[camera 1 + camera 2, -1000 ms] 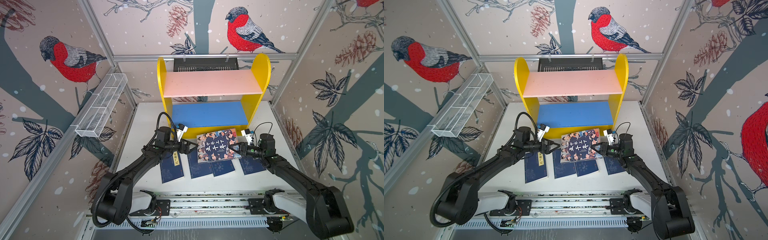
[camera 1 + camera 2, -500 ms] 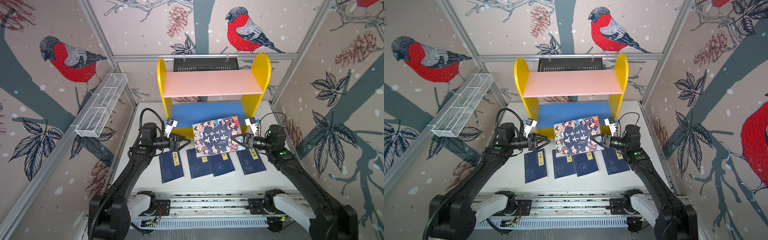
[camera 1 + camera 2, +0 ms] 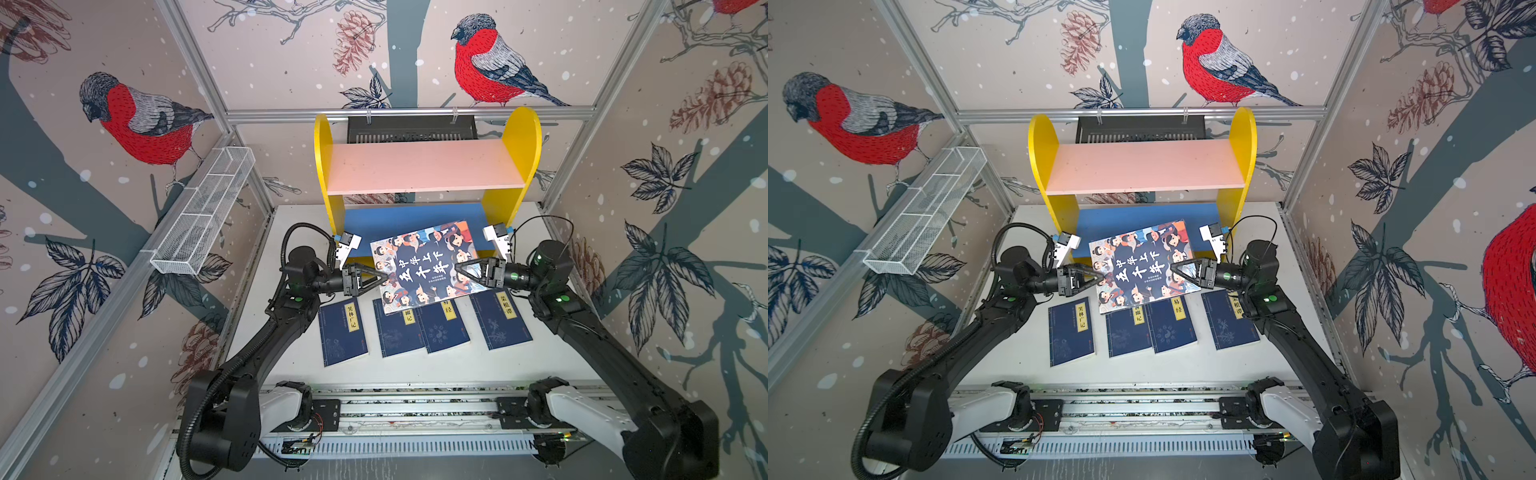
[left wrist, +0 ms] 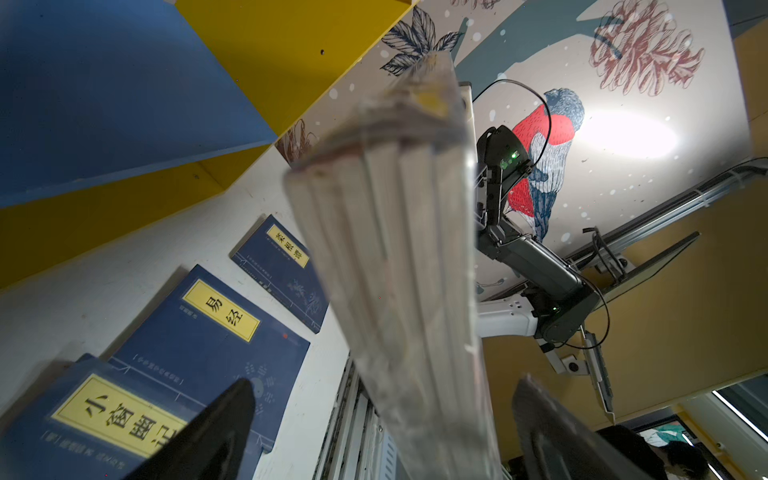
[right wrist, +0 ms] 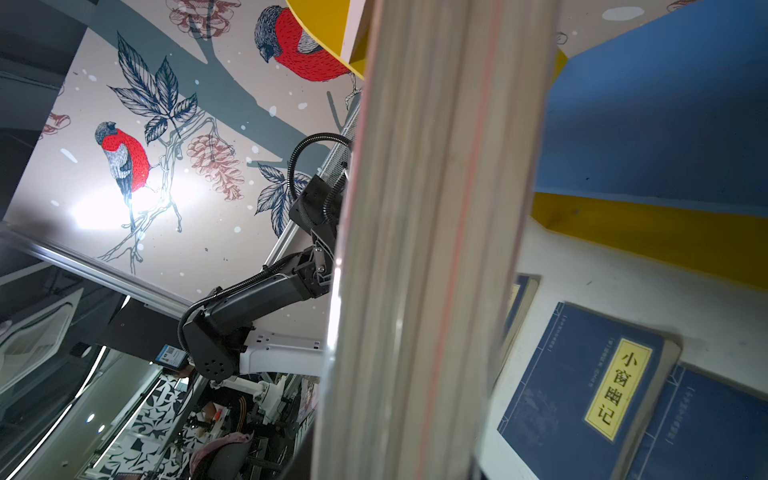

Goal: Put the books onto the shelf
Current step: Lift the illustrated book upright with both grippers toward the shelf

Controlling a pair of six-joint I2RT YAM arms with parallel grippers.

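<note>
Four thin blue books (image 3: 440, 330) lie flat in a row on the desk (image 3: 436, 370), none of them on the shelf (image 3: 517, 166) yet. The big book (image 3: 424, 266) with the painted faces hangs in the air in front of the shelf's blue board (image 3: 415, 216), cover up, above the far ends of the thin ones.

My right fingers (image 3: 465, 268) are clamped on its right edge and seem to carry all its weight. My left fingers (image 4: 199, 432) stand wide apart around the opposite edge, and the left wrist view shows a gap on each side, so they grip nothing.

To do this well, I judge I should close my left fingers squarely on that edge before travelling. After that, both arms should go forward together so the book neither twists nor sags. The book has to pass between the yellow sides and under the pink board (image 3: 424, 166), so I would keep it low and level and let go only once it rests on the blue board. The cover looks glossy and may slip in a shallow pinch.

I cannot see how deep my right fingers bite, because the page edge fills the right wrist view. The back of the blue board is hidden under the pink one. The big book also covers part of two thin books' labels
</note>
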